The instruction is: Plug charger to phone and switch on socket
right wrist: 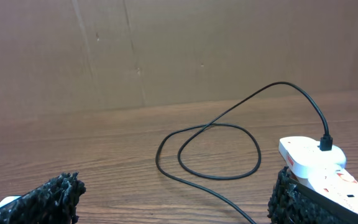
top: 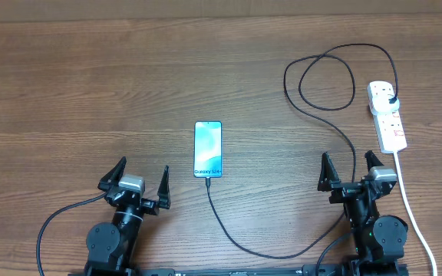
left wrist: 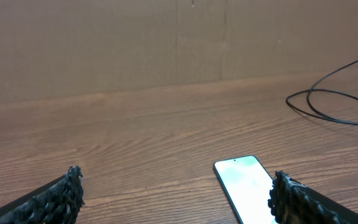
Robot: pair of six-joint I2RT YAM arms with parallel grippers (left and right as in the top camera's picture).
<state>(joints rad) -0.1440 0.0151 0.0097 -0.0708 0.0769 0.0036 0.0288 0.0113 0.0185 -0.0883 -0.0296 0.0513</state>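
The phone (top: 208, 149) lies flat mid-table with its light-blue screen up; it also shows in the left wrist view (left wrist: 244, 183). The charger, a thin black cable (top: 261, 251), has its connector tip (top: 207, 182) at the phone's near end, seemingly plugged in. It loops (right wrist: 216, 149) and ends in a black plug (top: 390, 100) seated in the white socket strip (top: 390, 126), which shows in the right wrist view too (right wrist: 319, 163). My left gripper (top: 142, 178) is open, left of the phone and near the table's front. My right gripper (top: 347, 165) is open, just in front of the strip. Neither holds anything.
The strip's thick white cord (top: 413, 211) runs toward the front edge, right of my right arm. The black cable passes below the right gripper. A brown cardboard wall (left wrist: 166, 43) closes off the far side of the wooden table (top: 75, 92).
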